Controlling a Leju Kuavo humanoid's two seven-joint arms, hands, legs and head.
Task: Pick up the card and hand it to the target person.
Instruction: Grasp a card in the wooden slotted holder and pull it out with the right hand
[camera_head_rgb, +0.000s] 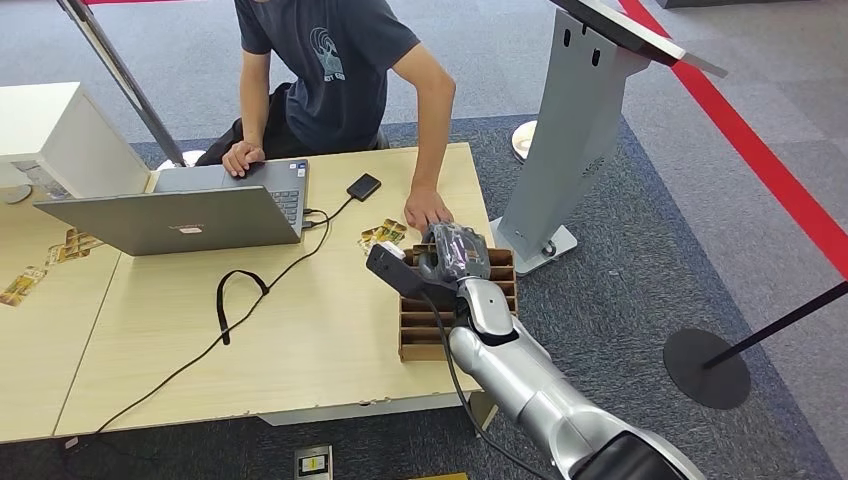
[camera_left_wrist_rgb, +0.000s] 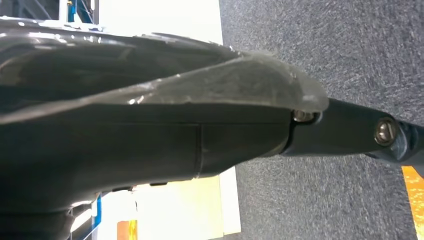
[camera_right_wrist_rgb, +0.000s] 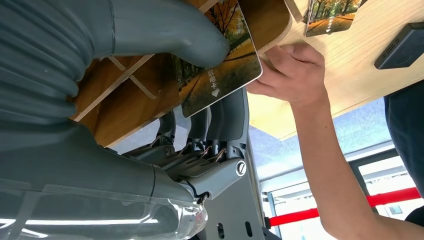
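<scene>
The right hand (camera_head_rgb: 455, 252) hovered over the brown slotted box (camera_head_rgb: 505, 290) at the desk (camera_head_rgb: 330, 330) edge, its thumb and dark fingers (camera_right_wrist_rgb: 227, 112) pinching the card (camera_right_wrist_rgb: 220, 60) (autumn trees printed on it) above the box's compartments. A person's hand (camera_right_wrist_rgb: 292, 72) rested on the desk just beside the card, touching the box's rim. More cards (camera_head_rgb: 382, 236) lay near the laptop (camera_head_rgb: 190, 215). The left hand (camera_left_wrist_rgb: 150, 135) had its fingers spread.
</scene>
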